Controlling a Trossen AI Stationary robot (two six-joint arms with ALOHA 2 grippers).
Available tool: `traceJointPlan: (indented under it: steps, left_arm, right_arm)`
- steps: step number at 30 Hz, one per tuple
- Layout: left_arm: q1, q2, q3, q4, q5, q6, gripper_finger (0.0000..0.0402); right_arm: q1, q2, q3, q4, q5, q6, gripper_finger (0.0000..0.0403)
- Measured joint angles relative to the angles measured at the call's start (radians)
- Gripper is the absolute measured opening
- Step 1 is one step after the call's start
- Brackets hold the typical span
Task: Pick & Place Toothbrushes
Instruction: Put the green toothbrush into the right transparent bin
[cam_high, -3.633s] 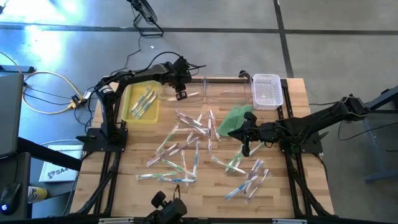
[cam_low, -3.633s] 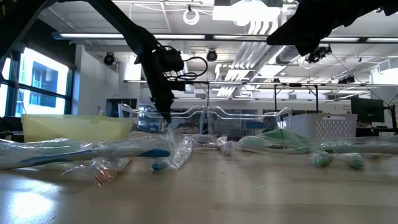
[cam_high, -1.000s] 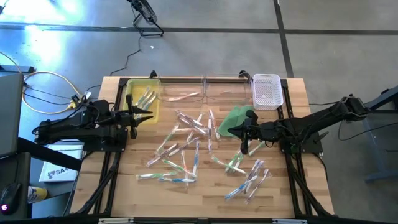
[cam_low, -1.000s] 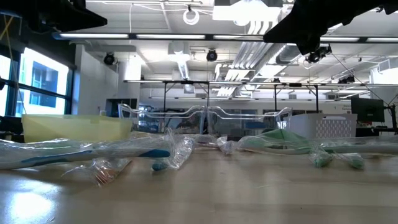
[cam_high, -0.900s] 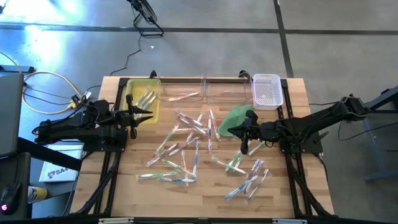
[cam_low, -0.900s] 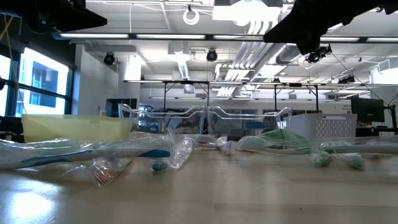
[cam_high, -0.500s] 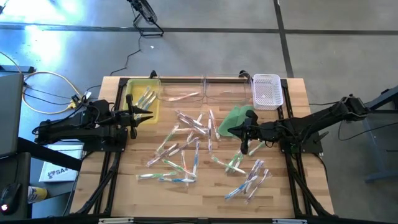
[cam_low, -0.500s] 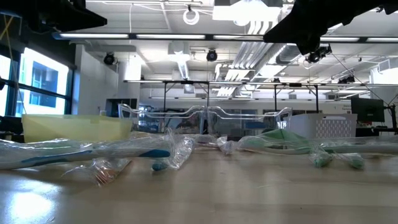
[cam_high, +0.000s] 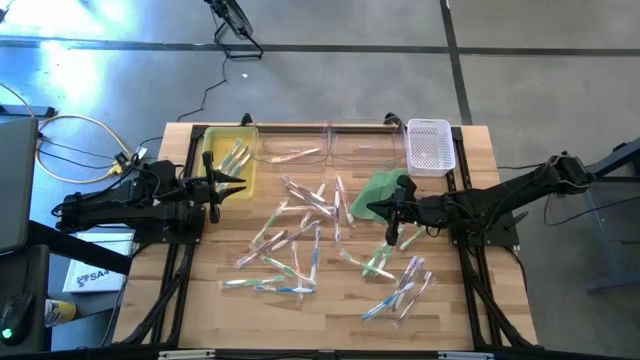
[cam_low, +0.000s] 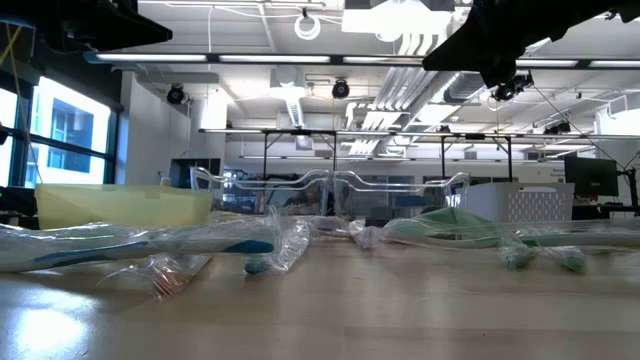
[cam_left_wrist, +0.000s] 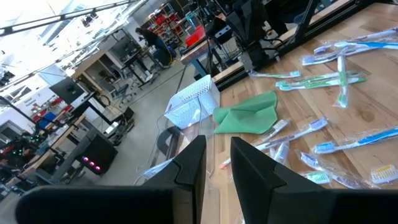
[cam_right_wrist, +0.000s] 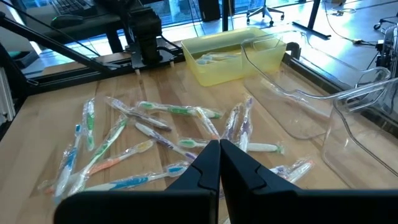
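Note:
Several wrapped toothbrushes (cam_high: 300, 235) lie loose on the middle of the wooden table, and they also show in the right wrist view (cam_right_wrist: 168, 130). A few more toothbrushes lie in the yellow bin (cam_high: 228, 160), and one (cam_high: 298, 155) lies in a clear tray. My left gripper (cam_high: 241, 183) is drawn back at the table's left edge beside the yellow bin. Its fingers (cam_left_wrist: 214, 168) stand a little apart with nothing between them. My right gripper (cam_high: 375, 211) hangs shut above the table beside the green cloth (cam_high: 378, 190), and its fingers (cam_right_wrist: 219, 155) hold nothing.
Two clear trays (cam_high: 330, 148) stand along the far edge, between the yellow bin and a white perforated basket (cam_high: 430, 146) at the far right. The green cloth lies crumpled under my right arm. Bare wood shows along the near edge (cam_high: 330, 305).

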Motion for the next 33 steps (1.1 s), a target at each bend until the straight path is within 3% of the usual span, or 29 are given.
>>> traceJointPlan:
  steps: [16, 26, 33]
  left_arm:
    - [0.0, 0.0, 0.002, -0.106, 0.0, -0.072, 0.007]
    - [0.0, 0.0, 0.002, -0.097, 0.0, -0.045, 0.007]
    - [0.0, 0.0, 0.002, -0.093, 0.044, -0.116, 0.007]
  right_arm:
    - [-0.028, 0.001, 0.0, -0.013, -0.001, -0.018, 0.0003]
    - [-0.028, 0.001, 0.0, -0.013, -0.002, -0.02, 0.0003]
    - [-0.028, 0.001, 0.0, -0.012, -0.002, -0.046, 0.0003]
